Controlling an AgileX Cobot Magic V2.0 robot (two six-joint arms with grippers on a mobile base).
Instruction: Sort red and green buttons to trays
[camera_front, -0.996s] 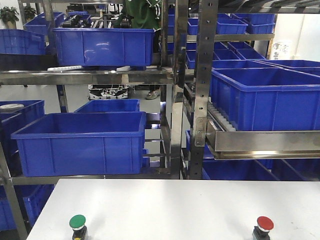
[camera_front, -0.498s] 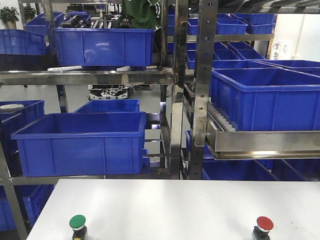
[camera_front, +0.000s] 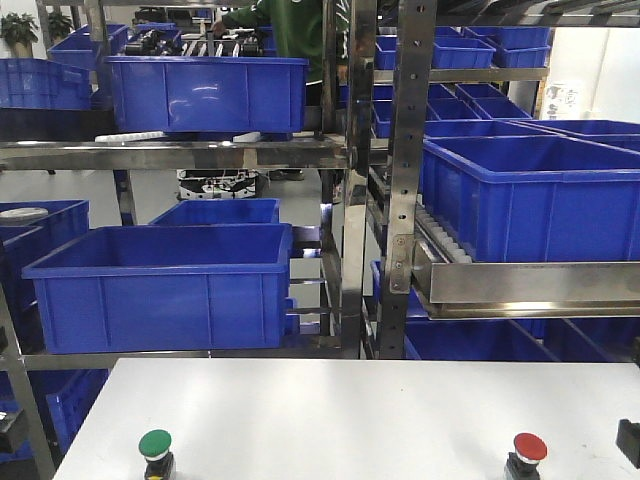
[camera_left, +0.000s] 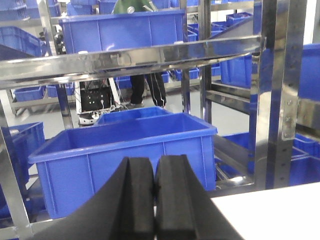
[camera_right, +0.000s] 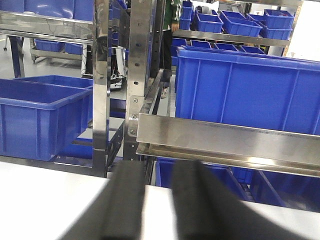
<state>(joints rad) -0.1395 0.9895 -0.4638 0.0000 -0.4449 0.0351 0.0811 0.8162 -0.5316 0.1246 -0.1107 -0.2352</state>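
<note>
The green button stands at the front left of the white table. The red button stands at the front right. Neither button shows in the wrist views. My left gripper is shut and empty, held above the table and facing the lower left blue tray. My right gripper is blurred, its jaws a little apart and empty, with white table showing between them. It faces the steel rack. Dark arm parts show at the left edge and right edge of the front view.
A steel rack stands behind the table. It holds a blue tray at lower left, one at upper left and a large one at right above a steel rail. A person in green moves at the back.
Dark arm parts have come into the front view at the lower left and lower right edges. The person in green at the back has shifted. The buttons have not moved.
</note>
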